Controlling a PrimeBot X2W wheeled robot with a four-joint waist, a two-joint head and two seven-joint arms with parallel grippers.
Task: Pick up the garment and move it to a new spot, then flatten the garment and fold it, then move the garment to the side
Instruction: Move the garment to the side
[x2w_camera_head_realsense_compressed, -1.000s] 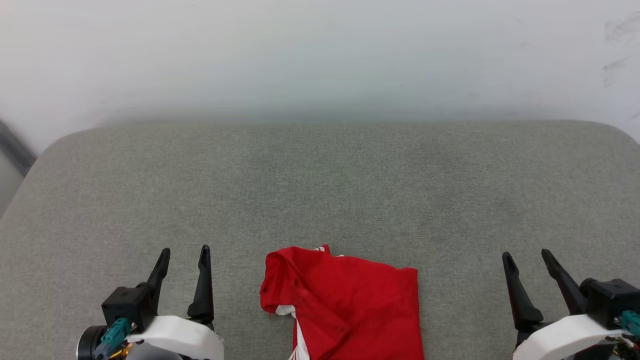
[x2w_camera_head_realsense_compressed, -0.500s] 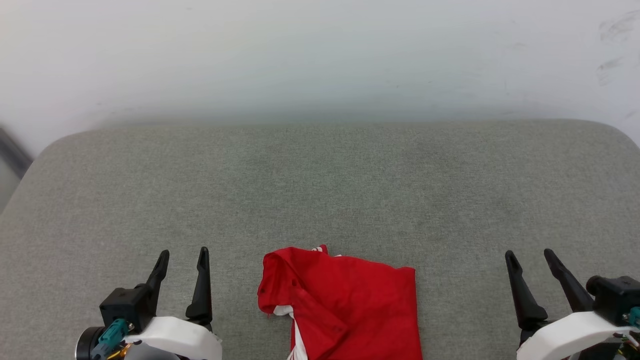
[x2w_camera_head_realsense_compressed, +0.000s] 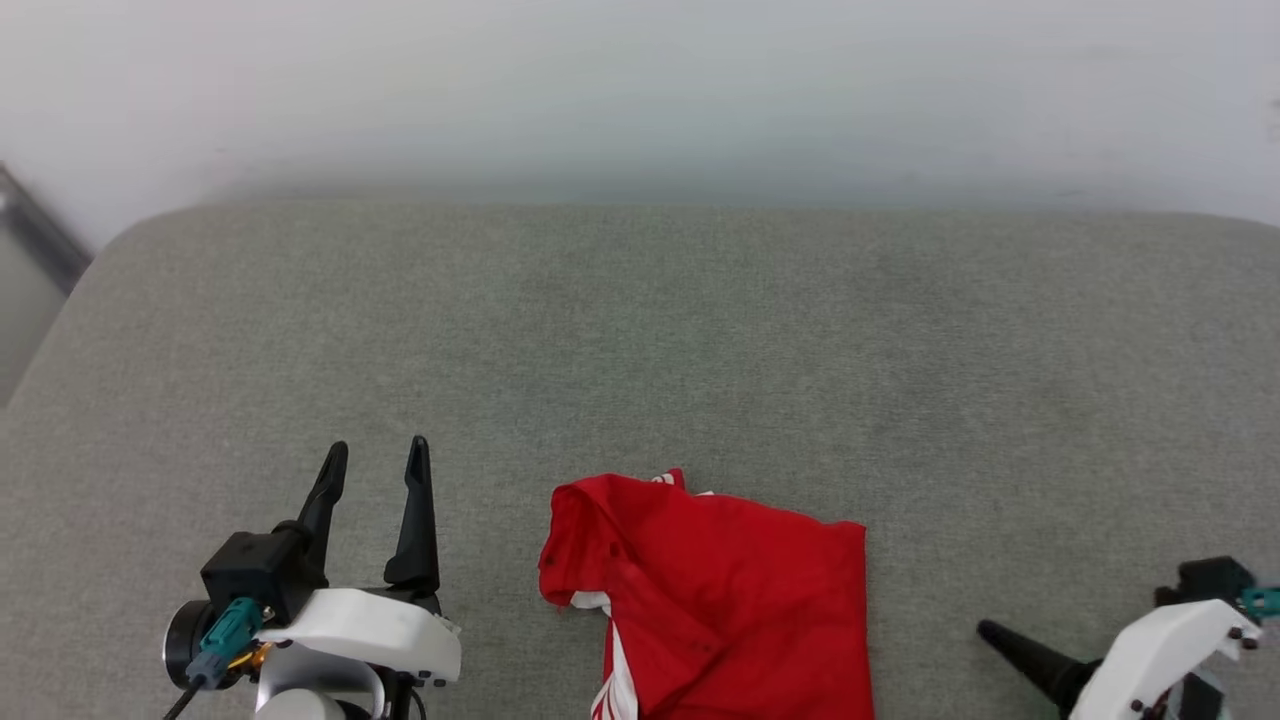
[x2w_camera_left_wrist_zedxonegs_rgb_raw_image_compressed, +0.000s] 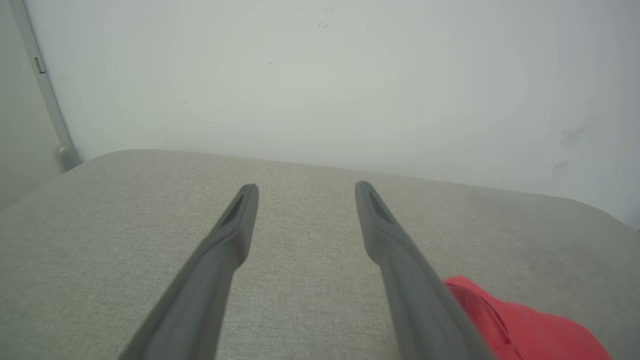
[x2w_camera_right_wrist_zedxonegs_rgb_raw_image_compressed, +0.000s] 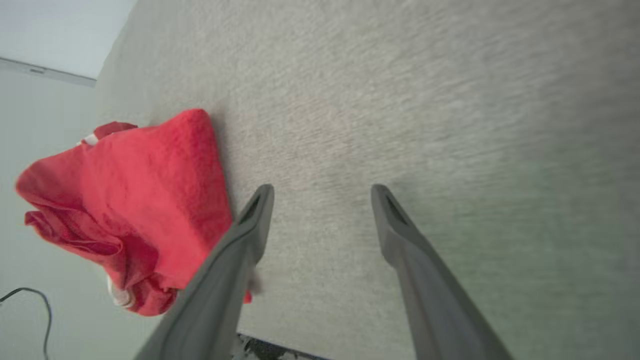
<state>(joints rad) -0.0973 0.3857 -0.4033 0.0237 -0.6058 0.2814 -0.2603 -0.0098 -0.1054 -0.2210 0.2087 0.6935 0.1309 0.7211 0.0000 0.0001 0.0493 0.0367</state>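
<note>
while the garment (x2w_camera_head_realsense_compressed: 720, 590) lay crumpled at the near edge of the pad (x2w_camera_head_realsense_compressed: 640, 330), between the two grippers. the left gripper (x2w_camera_head_realsense_compressed: 379, 448) hovered just left of it, jaws apart and empty. the right gripper (x2w_camera_right_wrist_zedxonegs_rgb_raw_image_compressed: 322, 192) sat low beside the garment's right side, jaws apart, nothing between them. hazards, as judged: a pinch on the top layer alone would leave the rest dragging. a steep approach could drive a gripper into the soft pad. an uneven lift by the two arms would twist the cloth and hinder flattening.
</note>
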